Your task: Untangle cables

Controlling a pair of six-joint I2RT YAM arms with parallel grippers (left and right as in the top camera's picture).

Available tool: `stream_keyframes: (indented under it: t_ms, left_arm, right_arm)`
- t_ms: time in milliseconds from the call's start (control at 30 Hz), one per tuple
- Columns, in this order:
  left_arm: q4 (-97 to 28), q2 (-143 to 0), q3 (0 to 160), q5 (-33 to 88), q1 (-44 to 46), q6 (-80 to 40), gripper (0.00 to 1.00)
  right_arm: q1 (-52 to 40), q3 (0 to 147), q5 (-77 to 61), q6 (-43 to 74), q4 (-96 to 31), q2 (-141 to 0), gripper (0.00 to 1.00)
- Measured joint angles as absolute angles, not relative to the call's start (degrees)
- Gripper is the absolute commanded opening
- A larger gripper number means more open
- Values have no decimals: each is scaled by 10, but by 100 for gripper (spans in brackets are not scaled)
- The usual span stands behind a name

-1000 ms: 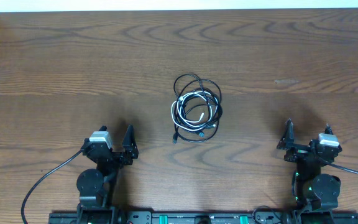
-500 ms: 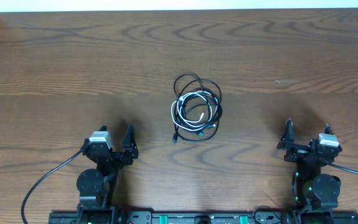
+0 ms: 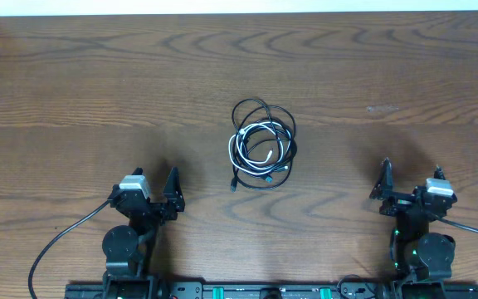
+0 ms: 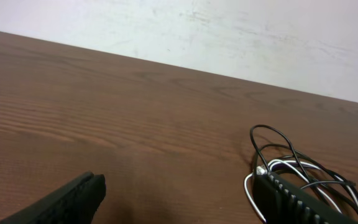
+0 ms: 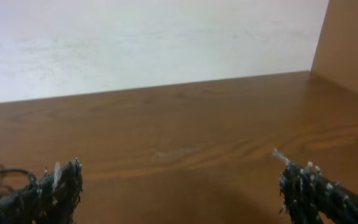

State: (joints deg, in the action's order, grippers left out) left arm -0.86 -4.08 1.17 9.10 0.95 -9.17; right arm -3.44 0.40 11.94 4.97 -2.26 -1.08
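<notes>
Wood-grain tabletop, pale wall beyond. The cables lie mid-table in one knotted coil, the white cord looped inside the black cord. Nothing is separated yet, so by my reading the whole job is left. My left pincer and right pincer both stand apart and empty, well clear of the coil.

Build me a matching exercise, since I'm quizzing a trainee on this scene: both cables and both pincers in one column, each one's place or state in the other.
Column one:
1. black cable
2. white cable
3. left pincer
4. right pincer

Column two:
A. open, to the right of the tangle
B. inner coil of the tangle
C. open, to the left of the tangle
D. outermost loops of the tangle

Pairs: 1-D, 2-B, 3-C, 4-A.
</notes>
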Motion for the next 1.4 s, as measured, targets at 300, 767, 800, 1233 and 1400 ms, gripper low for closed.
stream_keyframes:
  t_ms: [300,767,800,1233,1400]
  left_arm:
    - [-36,-44,44,148,10,-62,81]
    - [-237,-276,427,214,10,-23,81]
    - [-261,-304,459,218,10,-22,81]
    - [-582,-615,960,238,10,3,81]
    - [-611,-616,971,276,10,3,81]
  right_arm:
    - [-34,4,79,50,80,-11,99]
    - [-34,180,-25,50,35,-38,99]
    - [-34,202,-32,50,22,-50,99]
    - [-34,695,-138,37,-411,-470,99]
    - [-34,743,-145,23,-449,-544,99]
